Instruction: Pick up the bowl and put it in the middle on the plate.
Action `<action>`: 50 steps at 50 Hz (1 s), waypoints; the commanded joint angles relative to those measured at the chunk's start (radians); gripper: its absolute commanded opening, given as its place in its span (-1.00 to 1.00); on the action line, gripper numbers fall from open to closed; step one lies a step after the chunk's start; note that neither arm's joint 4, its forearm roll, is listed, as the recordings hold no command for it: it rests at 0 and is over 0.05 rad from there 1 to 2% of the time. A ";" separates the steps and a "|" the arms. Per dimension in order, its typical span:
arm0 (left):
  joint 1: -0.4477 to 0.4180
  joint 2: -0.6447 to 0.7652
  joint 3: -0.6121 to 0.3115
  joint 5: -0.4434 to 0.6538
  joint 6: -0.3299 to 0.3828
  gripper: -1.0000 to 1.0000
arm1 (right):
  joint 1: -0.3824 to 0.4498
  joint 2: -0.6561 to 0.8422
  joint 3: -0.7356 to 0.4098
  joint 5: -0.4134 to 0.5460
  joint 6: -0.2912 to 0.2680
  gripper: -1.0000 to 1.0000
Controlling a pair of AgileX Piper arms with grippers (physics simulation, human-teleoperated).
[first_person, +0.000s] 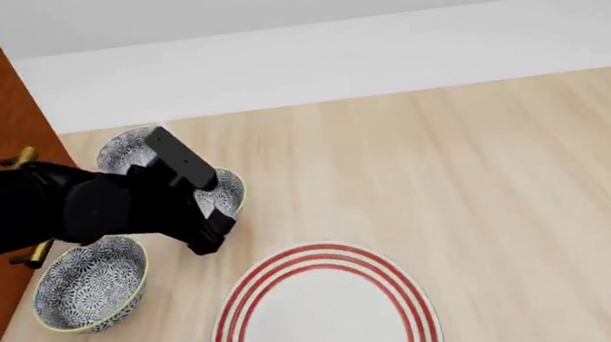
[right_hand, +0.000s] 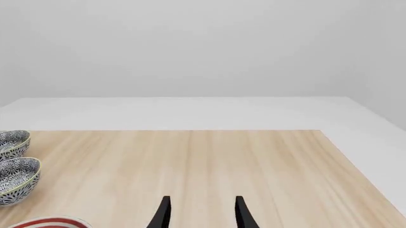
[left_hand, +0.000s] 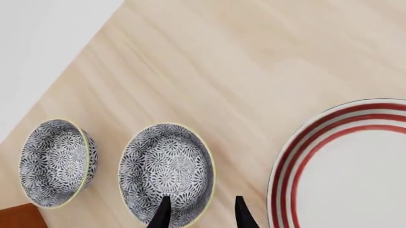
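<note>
While the left gripper [left_hand: 201, 213] hangs parted astride the rim of the small blue-grey floral bowl [left_hand: 166, 172], grasping is in hand; next, closing, then lifting toward the large red-ringed white plate [left_hand: 355, 175].

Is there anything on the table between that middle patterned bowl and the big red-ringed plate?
No. In the left wrist view, only bare wooden table separates the bowl from the plate. One of the left gripper's fingers hangs above that strip.
</note>
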State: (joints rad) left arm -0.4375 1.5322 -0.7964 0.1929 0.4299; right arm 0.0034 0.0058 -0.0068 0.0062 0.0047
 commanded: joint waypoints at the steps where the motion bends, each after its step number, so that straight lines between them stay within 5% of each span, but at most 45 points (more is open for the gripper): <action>1: 0.001 0.053 -0.003 -0.035 0.009 1.00 | 0.000 -0.001 -0.003 0.005 0.001 1.00; 50: 0.006 0.242 -0.007 -0.136 -0.014 1.00 | 0.001 0.005 0.001 -0.006 0.000 1.00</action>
State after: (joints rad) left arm -0.4343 1.7424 -0.8066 0.0761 0.4207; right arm 0.0039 0.0143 -0.0055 -0.0034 0.0047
